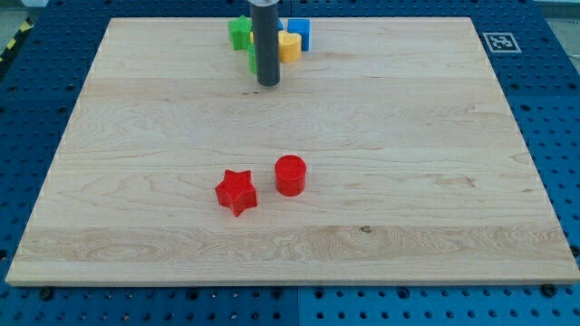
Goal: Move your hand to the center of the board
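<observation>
A light wooden board [290, 136] is lying flat on a blue pegboard table [36, 81], filling most of the view. A straight dark rod [265, 36] is coming down from the top edge of the picture, and my tip [268, 84] is resting on the wood near the far edge, slightly left of the board's midline. The centre of the board is sitting nearer the camera than the tip, well apart from it, with bare wood lying between the two.

The rod has no jaws, so it is neither opening nor closing, and it is holding nothing. Whether the tip is touching any block cannot be told, because the rod is hiding part of the cluster behind it.

That cluster is sitting at the far edge: a green block [240, 32] is showing to the left of the rod, a yellow block [288, 45] is sitting just to the right of it, and a blue block [299, 32] is standing right behind the yellow one.

Nearer the camera, just past the board's centre, a red star [236, 191] is lying beside a red cylinder [291, 175], the star on the left; the two are close but apart.

A small black-and-white marker [497, 41] is sitting at the far right corner.
</observation>
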